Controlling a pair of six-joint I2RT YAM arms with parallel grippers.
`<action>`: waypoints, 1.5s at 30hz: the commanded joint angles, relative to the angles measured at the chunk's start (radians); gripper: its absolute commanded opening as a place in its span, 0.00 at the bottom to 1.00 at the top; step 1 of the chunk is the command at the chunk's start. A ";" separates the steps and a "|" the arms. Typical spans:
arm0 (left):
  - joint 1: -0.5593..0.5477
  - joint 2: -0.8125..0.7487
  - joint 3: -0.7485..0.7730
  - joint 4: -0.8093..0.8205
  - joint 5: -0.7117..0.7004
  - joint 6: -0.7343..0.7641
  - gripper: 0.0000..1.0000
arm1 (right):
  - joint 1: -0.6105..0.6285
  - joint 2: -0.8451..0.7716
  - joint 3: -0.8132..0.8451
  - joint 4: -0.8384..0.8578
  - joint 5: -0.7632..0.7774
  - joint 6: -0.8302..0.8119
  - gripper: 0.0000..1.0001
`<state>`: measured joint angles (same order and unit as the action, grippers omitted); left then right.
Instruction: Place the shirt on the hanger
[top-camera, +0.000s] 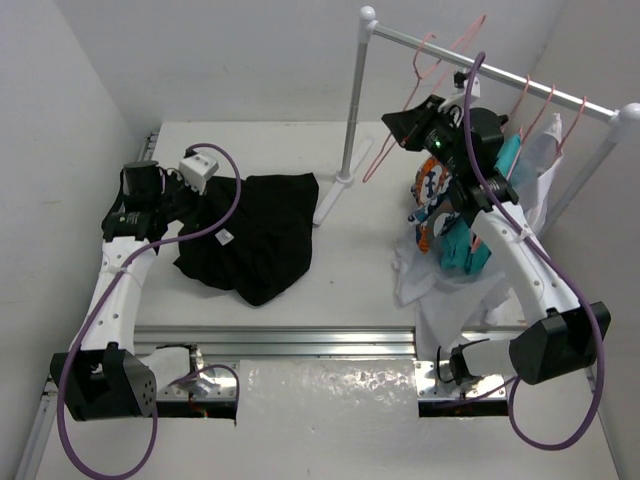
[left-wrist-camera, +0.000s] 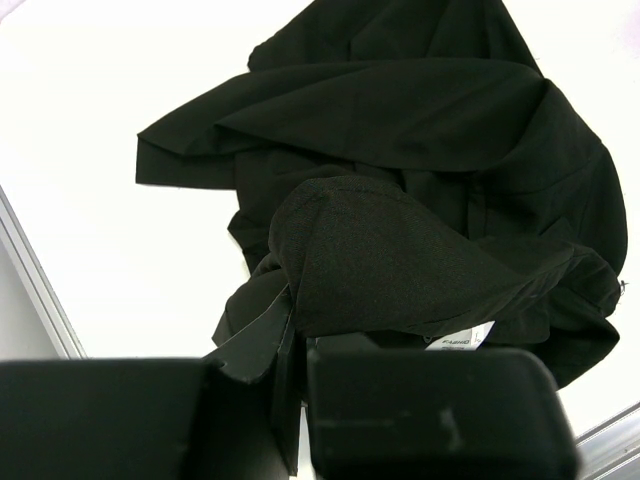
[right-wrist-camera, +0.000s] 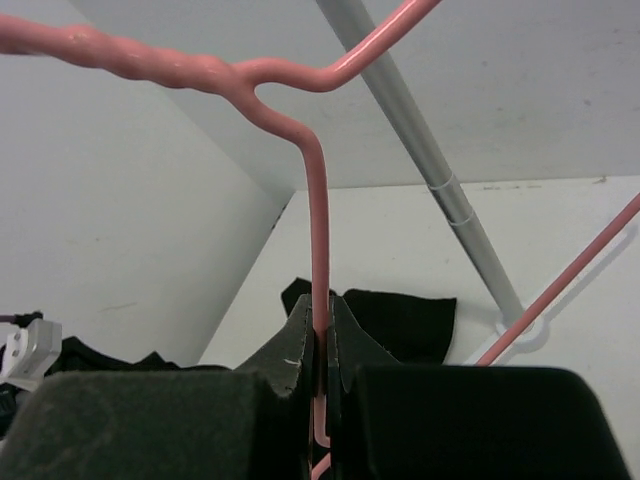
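On the left of the white table (top-camera: 360, 270), the left gripper (left-wrist-camera: 297, 345) sits at the left edge of the plain black, floppy shirt (top-camera: 260, 235). Its fingers are closed nearly together on a raised fold of the fabric. The shirt lies as a crumpled heap on the left half of the table. Its longest stretch runs roughly from the near left to a squarer corner at the far right, near the foot of the white rack post (top-camera: 350, 110). The shirt's small white label (top-camera: 226, 237) faces up on its left part, just beside the pinched fold. Which way the collar points cannot be told. To the right, the right gripper (right-wrist-camera: 320, 330) is raised beside the white rail (top-camera: 540, 88), its fingers pressed narrowly around one wire of the thin pink wire hanger (right-wrist-camera: 318, 230). In the wrist view that wire stands upright between the fingers and rises to a twisted neck that bends off to the left. From above, the hanger slants from the rail down to the left, bare of clothes. Farther right, an orange-blue patterned garment (top-camera: 430, 195), a teal garment (top-camera: 462, 250) and a white one (top-camera: 540, 150) hang from the rail on other pink hangers (top-camera: 540, 100).
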<state>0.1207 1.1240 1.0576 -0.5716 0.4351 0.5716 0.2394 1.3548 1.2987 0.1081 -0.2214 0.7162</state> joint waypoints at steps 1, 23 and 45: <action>0.007 -0.027 0.005 0.039 0.017 0.007 0.00 | 0.018 -0.026 -0.048 0.099 -0.044 0.019 0.00; 0.007 0.017 0.074 0.056 -0.001 -0.042 0.00 | 0.510 0.138 -0.293 0.727 0.120 0.127 0.00; 0.007 0.043 0.124 0.004 0.001 -0.047 0.00 | 0.925 0.679 -0.020 1.572 0.809 -0.356 0.00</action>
<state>0.1207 1.2232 1.1831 -0.5831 0.4156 0.5114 1.1831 2.0407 1.1954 1.2453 0.5159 0.4545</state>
